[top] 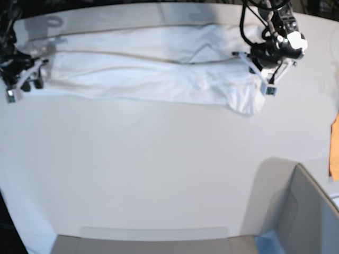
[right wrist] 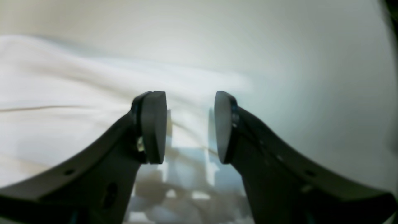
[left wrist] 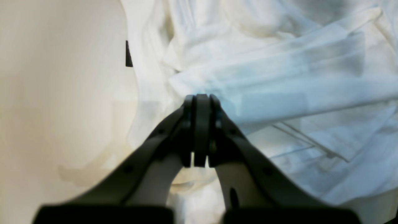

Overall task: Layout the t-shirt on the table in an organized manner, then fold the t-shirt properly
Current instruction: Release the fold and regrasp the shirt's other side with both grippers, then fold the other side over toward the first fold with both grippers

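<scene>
White table [top: 159, 174] fills the base view. At left, right gripper [right wrist: 190, 127] by the shirt's end, jaws spread, nothing between them. T-shirt [top: 153, 71] stretched as a long band along the far edge. At right, left gripper [left wrist: 201, 130] over bunched cloth, fingers pressed together.

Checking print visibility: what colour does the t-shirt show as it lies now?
Plain white; no print is showing on the t-shirt. Best seen in the base view.
</scene>
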Motion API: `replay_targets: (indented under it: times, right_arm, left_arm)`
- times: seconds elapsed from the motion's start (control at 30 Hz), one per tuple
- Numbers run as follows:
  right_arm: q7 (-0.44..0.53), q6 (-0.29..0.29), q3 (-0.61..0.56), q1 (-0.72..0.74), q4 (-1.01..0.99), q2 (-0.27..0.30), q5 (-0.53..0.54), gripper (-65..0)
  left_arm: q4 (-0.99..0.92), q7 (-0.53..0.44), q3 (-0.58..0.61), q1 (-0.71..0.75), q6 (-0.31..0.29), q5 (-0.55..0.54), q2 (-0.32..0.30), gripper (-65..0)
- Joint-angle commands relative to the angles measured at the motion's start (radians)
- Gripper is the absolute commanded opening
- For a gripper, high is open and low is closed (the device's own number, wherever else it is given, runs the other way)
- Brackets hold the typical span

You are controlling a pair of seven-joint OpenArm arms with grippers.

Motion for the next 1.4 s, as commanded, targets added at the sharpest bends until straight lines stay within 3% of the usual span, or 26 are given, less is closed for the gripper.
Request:
replay_targets:
  times: [0.0,0.1,0.17,0.43,0.6,0.73,0.8,0.93,1.1,1.2,1.37]
  right_arm:
    - [0.012,0.003,-0.041,0.024,-0.017,0.016,0.0,-39.3]
    - [0.013,0.003,-0.142,0.081,-0.12,0.016,-0.011,-39.3]
    - [0.013,0.003,-0.187,0.13,-0.185,-0.007,-0.055,-39.3]
    - [0.102,0.0,-0.259,0.245,-0.324,-0.109,-0.401,-39.3]
    - [0.098,-0.007,-0.259,0.266,-0.336,-0.113,-0.405,-39.3]
    - [0.102,-0.071,-0.259,0.271,-0.338,-0.113,-0.405,-39.3]
    - [0.102,-0.08,-0.257,0.271,-0.338,-0.113,-0.405,-39.3]
    - [0.101,-0.08,-0.262,0.271,-0.338,-0.113,-0.405,-39.3]
    - [0.099,-0.08,-0.263,0.271,-0.338,-0.113,-0.405,-39.3]
    - [0.099,-0.08,-0.262,0.271,-0.338,-0.113,-0.405,-39.3]
    - [0.098,-0.08,-0.262,0.266,-0.338,-0.113,-0.405,-39.3]
  left_arm:
    - [0.016,-0.011,0.004,-0.004,0.005,-0.001,-0.007,-63.2]
    - [0.016,-0.011,-0.001,0.019,0.005,-0.001,-0.007,-56.4]
    - [0.016,-0.011,-0.001,0.034,0.005,-0.001,-0.007,-55.3]
    - [0.016,-0.011,-0.006,0.058,0.006,0.002,-0.013,-55.2]
    - [0.016,-0.011,-0.174,0.052,0.006,0.002,-0.013,-55.3]
    - [0.016,-0.011,-0.329,0.035,0.002,-0.005,-0.01,-55.3]
    - [0.016,-0.011,-0.346,0.008,0.0,-0.005,-0.008,-55.3]
    - [0.016,-0.011,-0.259,-0.015,0.0,-0.019,-0.004,-55.3]
    - [0.016,-0.011,-0.081,-0.049,0.002,-0.168,0.062,-55.4]
    - [0.016,-0.011,-0.041,-0.061,0.005,-0.197,0.097,-55.4]
    - [-0.015,-0.024,0.005,-0.064,0.006,-0.197,0.094,-55.4]
